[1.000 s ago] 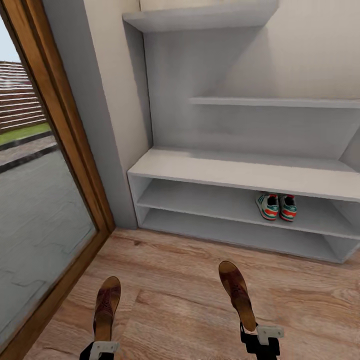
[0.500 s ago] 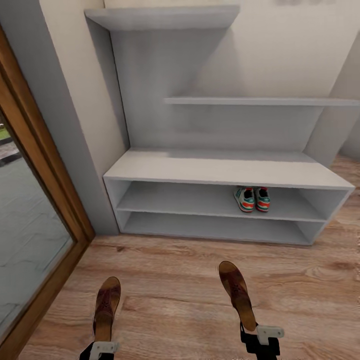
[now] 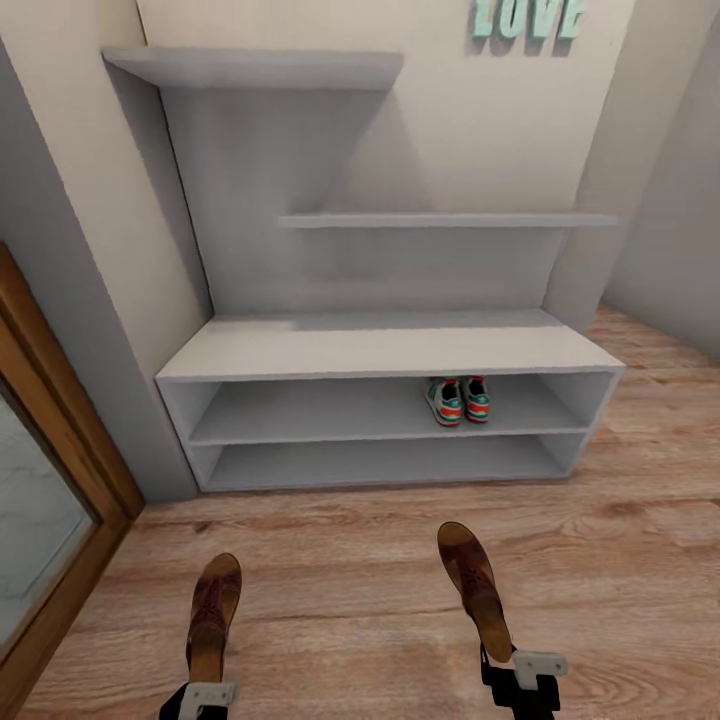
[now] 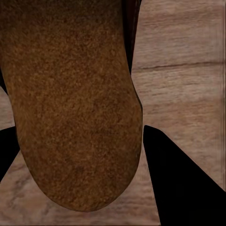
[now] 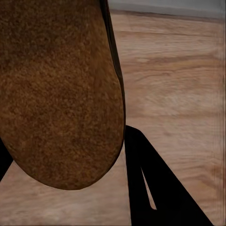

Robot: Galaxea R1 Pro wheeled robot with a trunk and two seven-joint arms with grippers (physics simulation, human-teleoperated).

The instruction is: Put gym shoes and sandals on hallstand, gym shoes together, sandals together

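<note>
Left sandal (image 3: 212,612): dark brown leather, tan footbed, carried in the left claw (image 3: 205,695), which is closed on its heel end; toe points toward the hallstand (image 3: 380,345).

Right sandal (image 3: 478,590): the match, gripped likewise at the heel by the right claw (image 3: 520,672). In the wrist views each suede-like sole (image 4: 70,103) (image 5: 59,89) lies between dark fingers, above the planks.

Handling (judged): light, fairly stiff in the sole, straps soft; a heel grip leaves the toe free to slide onto a tier first.

Gym shoes (image 3: 457,399): cream, green and red-orange, touching side by side on the upper open tier, right of centre.

Surface: the pale grey bench top is bare, with staggered shelves above.

Room: wood-grain corridor floor (image 3: 620,560), wooden door frame (image 3: 60,440) with glass at left, teal "LOVE" letters (image 3: 527,16) on the wall.
</note>
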